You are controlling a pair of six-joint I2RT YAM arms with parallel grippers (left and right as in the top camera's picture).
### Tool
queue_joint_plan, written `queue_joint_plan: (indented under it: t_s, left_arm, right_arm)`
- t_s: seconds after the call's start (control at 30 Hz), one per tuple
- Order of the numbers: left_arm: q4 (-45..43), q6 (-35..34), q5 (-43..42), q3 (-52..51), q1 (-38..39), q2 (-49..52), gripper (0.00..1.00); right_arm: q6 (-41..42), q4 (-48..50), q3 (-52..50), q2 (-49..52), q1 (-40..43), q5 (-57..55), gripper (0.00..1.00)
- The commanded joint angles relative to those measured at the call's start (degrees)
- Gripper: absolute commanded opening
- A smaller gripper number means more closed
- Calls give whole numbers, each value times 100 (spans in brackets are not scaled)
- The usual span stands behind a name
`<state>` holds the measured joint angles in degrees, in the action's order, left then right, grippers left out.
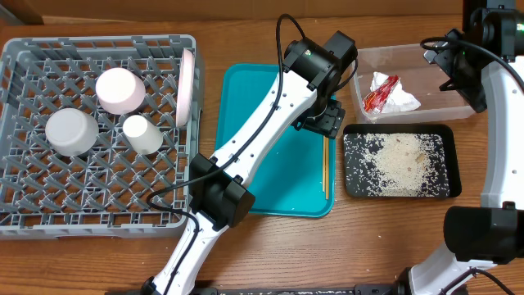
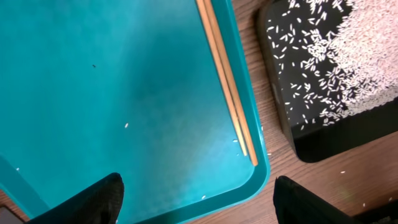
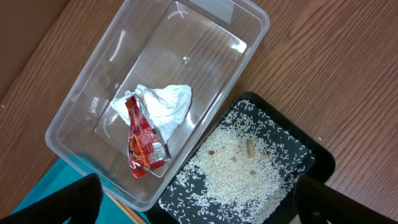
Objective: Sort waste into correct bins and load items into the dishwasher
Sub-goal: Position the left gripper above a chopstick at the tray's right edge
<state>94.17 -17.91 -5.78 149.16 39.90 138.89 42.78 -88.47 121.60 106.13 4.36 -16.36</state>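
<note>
The grey dishwasher rack (image 1: 98,190) at the left holds a pinkish bowl (image 1: 120,89), a white bowl (image 1: 71,132), a small cup (image 1: 142,134) and a plate (image 1: 186,87) standing on edge. In the clear tub (image 3: 81,112) lie the red wrapper (image 3: 142,140) and the white tissue (image 3: 165,102). Rice grains (image 3: 239,168) cover the black tray (image 3: 317,158). My left gripper (image 2: 198,200) hangs open and empty over the teal tray's (image 2: 93,81) near right corner. High above the tub and black tray, my right gripper (image 3: 199,202) is wide open and empty.
Two wooden chopsticks (image 2: 227,81) lie along the teal tray's right edge, beside the black tray (image 2: 329,134). A few stray grains dot the teal tray and the wood around it. The left arm stretches diagonally across the teal tray (image 1: 270,188).
</note>
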Motion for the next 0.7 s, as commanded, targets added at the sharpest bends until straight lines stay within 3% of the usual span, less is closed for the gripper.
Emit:
queue_joint_plan:
  t_s: [0.0,0.2,0.33,0.53,0.67]
  left_arm:
    - [-114,-57,-129,9,66,42,77]
    - [-284,-59,-125,9,79,50,54]
    - [-350,-109,-81,7,76,63,47]
    - [-352,-678,190,7,136,155,42]
    - [-358,-872,170,0,177,380,45]
  right_arm:
    - [-20,31,11,-35,-22,-70,100]
    - [-22,31,11,-35,-20,-70,100]
    - [-20,31,11,-35,-20,-72,100]
    - [-22,31,11,-35,-20,-70,100]
    - [-20,31,11,-35,-20,-70,100]
